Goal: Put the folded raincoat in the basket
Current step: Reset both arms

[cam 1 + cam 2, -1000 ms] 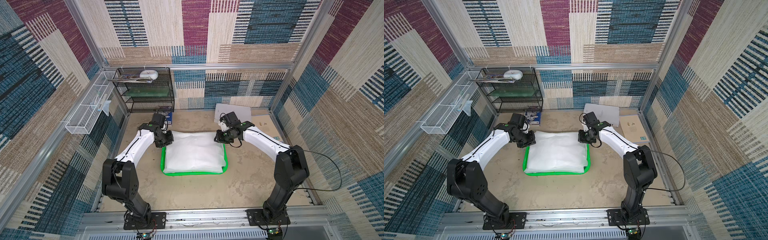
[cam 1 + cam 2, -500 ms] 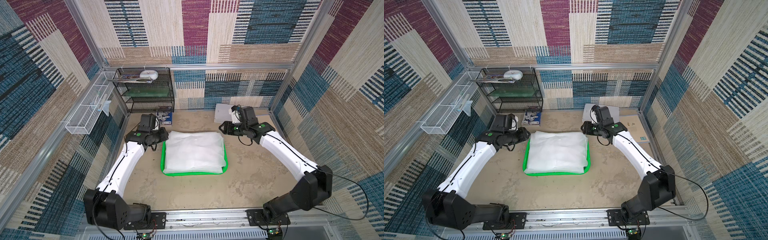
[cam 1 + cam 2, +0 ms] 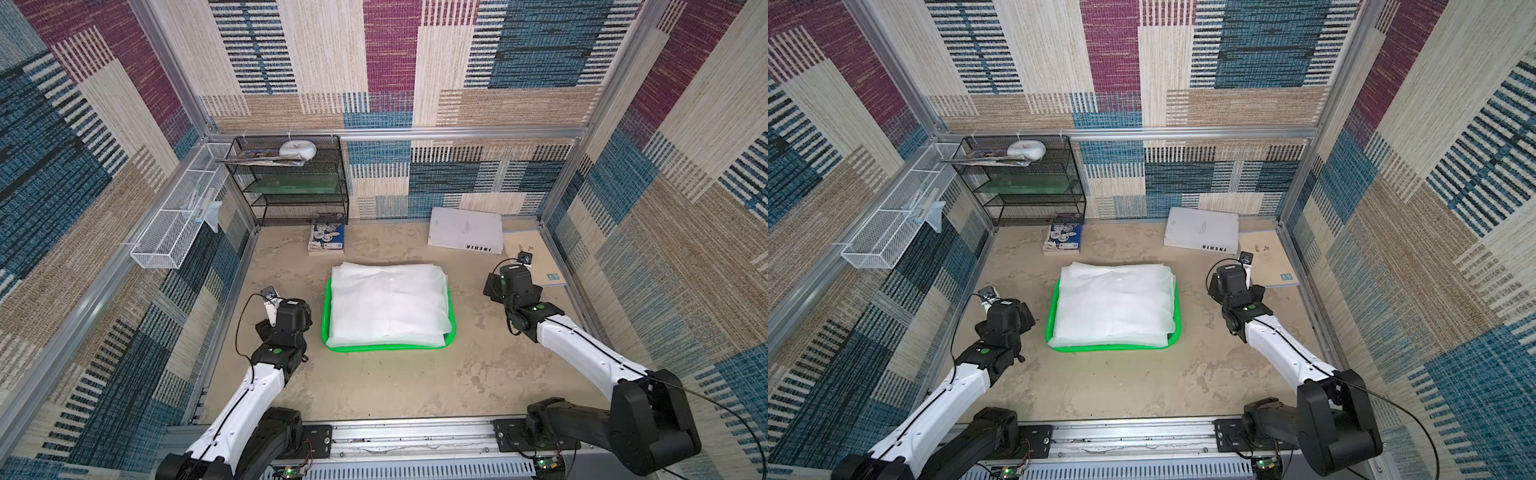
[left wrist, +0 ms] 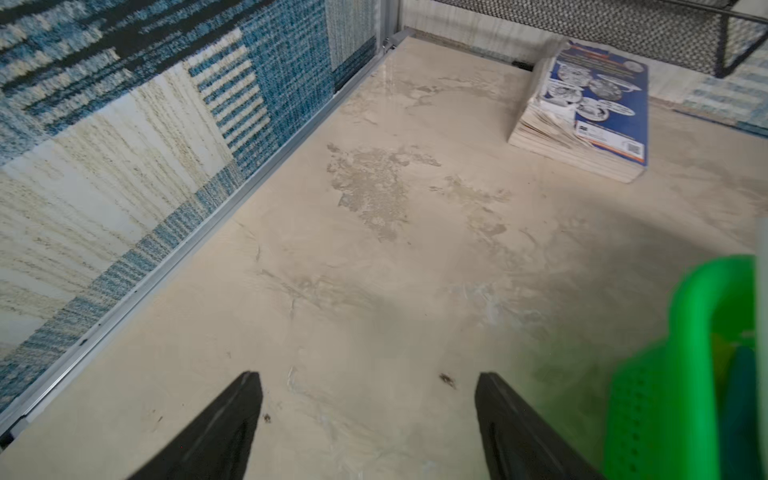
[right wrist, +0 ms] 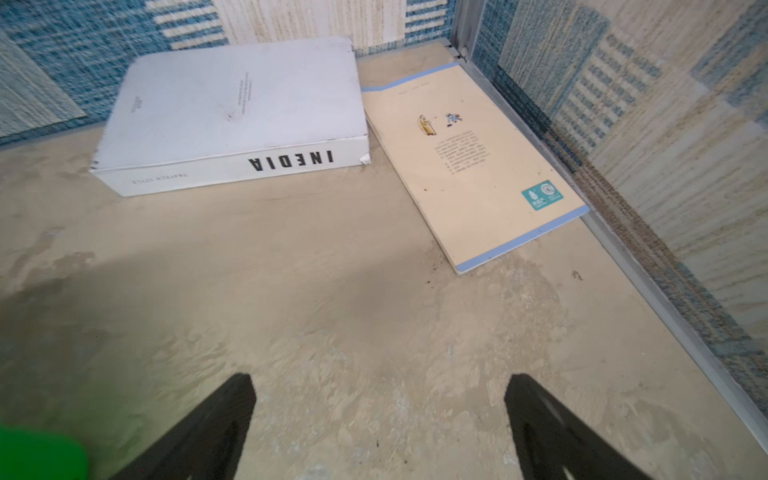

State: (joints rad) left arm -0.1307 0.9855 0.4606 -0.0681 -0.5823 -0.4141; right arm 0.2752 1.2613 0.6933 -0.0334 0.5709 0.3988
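One raincoat (image 3: 388, 305), one basket (image 3: 386, 347), three books (image 3: 463, 228) on the floor (image 3: 374, 386).

The raincoat (image 3: 388, 305) hides the floor of the basket (image 3: 374, 348) (only its rim shows).

A: that green basket (image 3: 386, 348) is glossy plastic, right? smooth rim, little holes in the side

B: yep. raincoat (image 3: 388, 305) looks like thin milky film with a soft sheen. tabletop (image 3: 395, 386) is smooth, slightly shiny, blotchy beige. far left rack (image 3: 286, 208) is black metal mesh, and the walls (image 3: 540, 62) are coarse woven cloth
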